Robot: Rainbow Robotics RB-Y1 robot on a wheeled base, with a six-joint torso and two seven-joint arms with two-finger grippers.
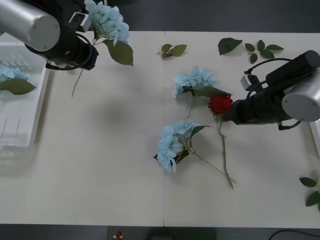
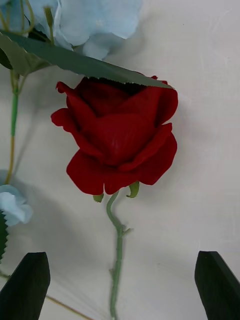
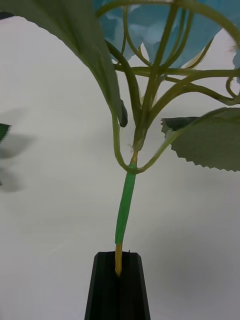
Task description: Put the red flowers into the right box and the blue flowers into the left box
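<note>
Velvety red flower (image 2: 117,137), thin stem between right gripper's (image 2: 120,287) parted jaws

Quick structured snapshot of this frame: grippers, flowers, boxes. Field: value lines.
left gripper: shut on the stem of a pale blue artificial hydrangea cluster, held at the table's far left, beside the box
right gripper: open, black fingers either side of the green stem of the deep-red artificial rose
red rose: lying on the white table, partly under a green leaf
blue flowers on table: two
white slotted plastic basket: at left, holds one blue flower
loose green leaf sprigs: far edge
</note>
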